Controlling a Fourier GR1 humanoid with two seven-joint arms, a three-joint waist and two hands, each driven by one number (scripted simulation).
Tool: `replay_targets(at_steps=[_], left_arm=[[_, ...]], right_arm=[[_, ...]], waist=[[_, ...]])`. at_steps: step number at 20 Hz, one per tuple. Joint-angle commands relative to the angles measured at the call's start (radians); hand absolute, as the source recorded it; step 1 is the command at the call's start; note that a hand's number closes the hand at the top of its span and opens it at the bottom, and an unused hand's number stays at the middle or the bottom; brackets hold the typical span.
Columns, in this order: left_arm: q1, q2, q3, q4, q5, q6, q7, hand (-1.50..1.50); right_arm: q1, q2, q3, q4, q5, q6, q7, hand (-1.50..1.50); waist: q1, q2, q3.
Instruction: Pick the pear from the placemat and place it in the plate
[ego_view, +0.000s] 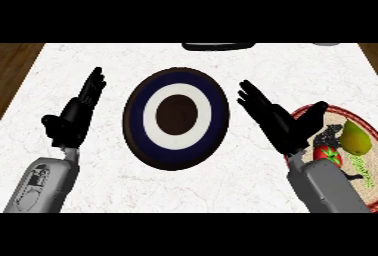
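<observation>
Pear sits on the placemat at the counter's 3 o'clock edge, long axis roughly 12-to-6, untouched. My right hand, fingers straight and holding nothing, is just beside it, with the pear at its 4 o'clock. Left hand rests open at 9 o'clock beyond the plate, so I judge the right hand should take it

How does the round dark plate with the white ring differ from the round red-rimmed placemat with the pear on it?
The dark plate with blue and white rings lies mid-counter, whole in view and bare; the red-rimmed beige placemat lies at the right edge, partly cut off, carrying the yellow-green pear and a red fruit. Both are round and lie flat.
</observation>
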Motion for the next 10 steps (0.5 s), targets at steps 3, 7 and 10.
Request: replay_targets(at_steps=[3, 7, 10], left_arm=[[0.066, 0.02, 0.009, 0.007, -0.008, 0.003, 0.01, 0.0], [0.092, 0.021, 0.018, 0.024, 0.004, -0.005, 0.005, 0.0], [0.149, -0.014, 0.007, 0.028, 0.03, -0.02, -0.013, 0.0]], right_arm=[[-0.017, -0.047, -0.278, 0.154, -0.11, -0.159, 0.034, 1.5], [0.037, -0.368, -0.176, 0.275, 0.212, -0.219, 0.104, 1.5], [-0.016, -0.234, -0.437, 0.394, 0.127, -0.608, 0.038, -1.5]], waist=[[0.014, -0.01, -0.058], [0.034, 0.032, -0.1], [0.034, 0.003, -0.061]])
